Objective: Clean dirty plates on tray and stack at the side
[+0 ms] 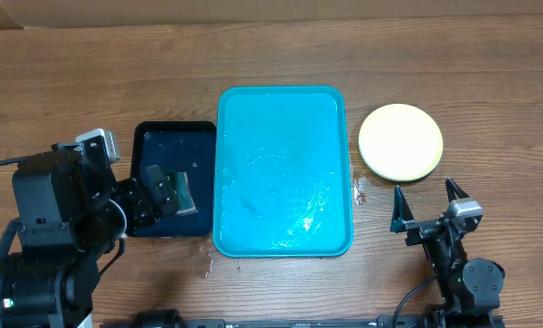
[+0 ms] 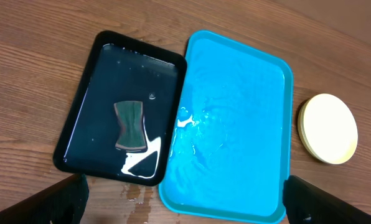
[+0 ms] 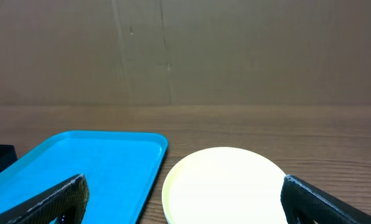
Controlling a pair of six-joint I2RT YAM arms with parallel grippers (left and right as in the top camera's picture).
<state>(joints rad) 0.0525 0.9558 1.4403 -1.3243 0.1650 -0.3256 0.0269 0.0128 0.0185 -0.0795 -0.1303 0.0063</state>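
1. From overhead, you see the tray [image 1: 281, 128] in the middle of the table [image 1: 253, 46], its floor wet and glistening. The plates [image 1: 400, 141] are stacked on the table just right of the tray's far right corner, off the tray. A dark tray [image 1: 171, 146] touches the tray's left side, and a sponge [image 1: 182, 194] lies in it. Your left gripper [image 1: 160, 187] hangs over that dark tray beside the sponge. Your right gripper [image 1: 426, 205] is right of the tray's near right corner, with its fingers spread and empty.
2. In the left wrist view, the left gripper [image 2: 185, 186] is wide open and holds nothing. The sponge [image 2: 130, 126] lies flat left of the tray [image 2: 248, 74], and the plates [image 2: 327, 127] are to its right.
3. In the right wrist view, the right gripper [image 3: 184, 186] is also spread wide and empty. The plates [image 3: 226, 180] lie just right of the tray [image 3: 92, 155].
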